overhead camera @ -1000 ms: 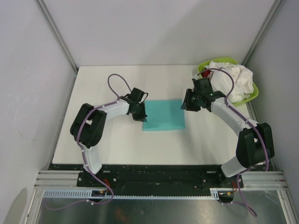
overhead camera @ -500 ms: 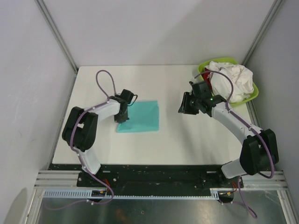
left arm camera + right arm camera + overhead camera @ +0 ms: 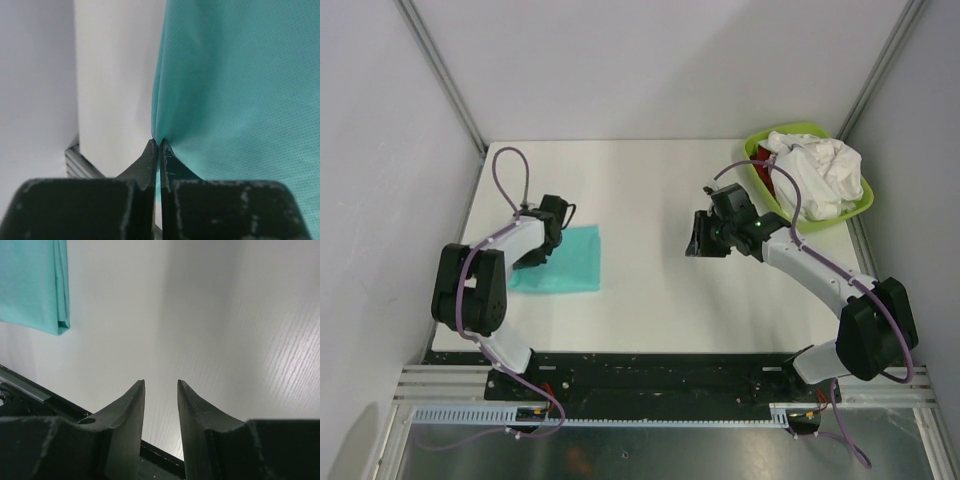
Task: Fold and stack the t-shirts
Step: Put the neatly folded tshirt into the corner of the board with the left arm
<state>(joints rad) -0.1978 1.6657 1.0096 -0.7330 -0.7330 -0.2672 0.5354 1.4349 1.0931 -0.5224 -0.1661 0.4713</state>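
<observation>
Teal is the colour we meet first from the top camera: a folded teal cloth t-shirt [image 3: 570, 262] lies flat on the white table [image 3: 640, 190], near its left edge. The left gripper [image 3: 533, 258] sits over the shirt's left side, touching it. The right gripper [image 3: 695, 240] hangs above bare table near the middle, well apart from that shirt. At the far right corner stands a lime-green plastic basin [image 3: 757, 166] holding a crumpled white t-shirt [image 3: 820, 172], and we make out a scrap of red cloth [image 3: 762, 158] at its left rim.

From the left wrist we see the two black fingers [image 3: 145, 167] pressed together. Their tips are clamped on the folded edge of the teal cloth t-shirt [image 3: 240, 100], which fills the right of the view. The white table [image 3: 115, 75] shows to its left.

From the right wrist we see the black fingers [image 3: 127, 410] standing a little apart with nothing between them, above the table [image 3: 210, 315]. A folded corner of the teal cloth t-shirt [image 3: 30, 285] lies at the upper left, well clear of the tips.
</observation>
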